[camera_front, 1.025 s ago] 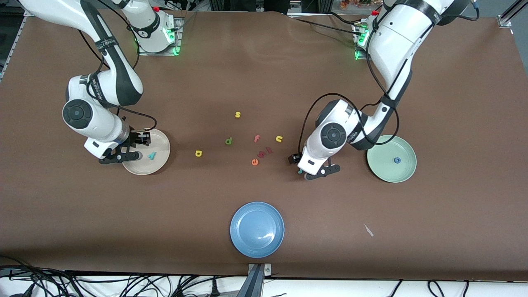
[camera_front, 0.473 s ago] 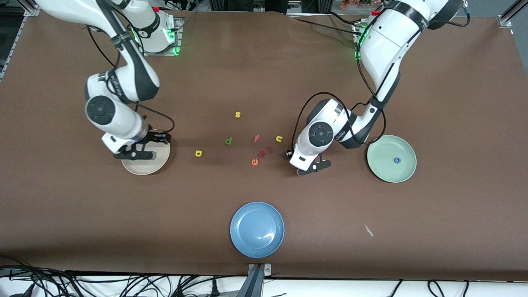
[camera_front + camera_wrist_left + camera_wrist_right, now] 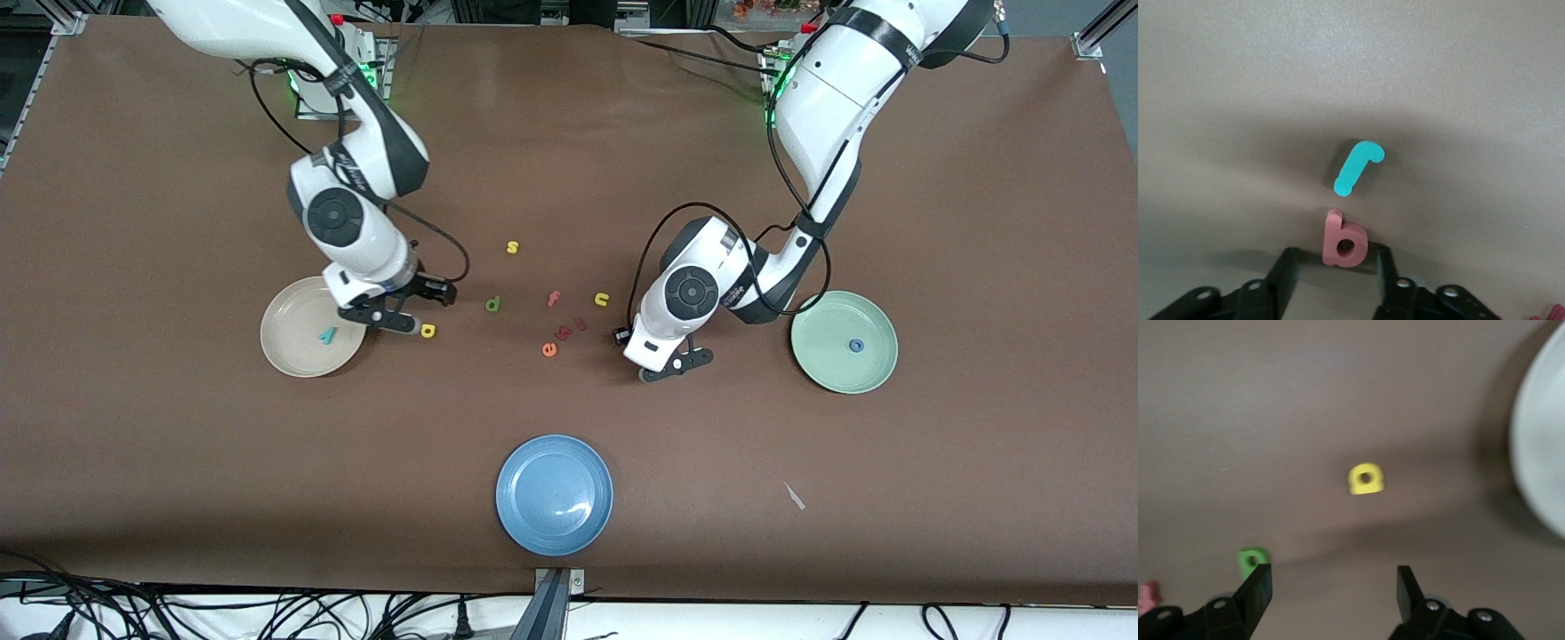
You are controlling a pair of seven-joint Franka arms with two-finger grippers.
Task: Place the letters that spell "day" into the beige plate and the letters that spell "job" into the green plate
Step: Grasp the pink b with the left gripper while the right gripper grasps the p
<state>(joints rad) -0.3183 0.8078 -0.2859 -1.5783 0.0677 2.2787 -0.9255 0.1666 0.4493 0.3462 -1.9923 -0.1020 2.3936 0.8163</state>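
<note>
Two of six are done: y [image 3: 328, 335] lies in the beige plate [image 3: 284, 351], o [image 3: 855, 346] in the green plate [image 3: 822, 369]. Mid-frame on the desk, d [image 3: 492, 304], a [image 3: 428, 331], j [image 3: 1358, 167] and b [image 3: 1345, 241] remain. The left tool [image 3: 1336, 255], half open, straddles b without a clear grip. The right tool [image 3: 1331, 577], wide open and empty, is at a.
</note>
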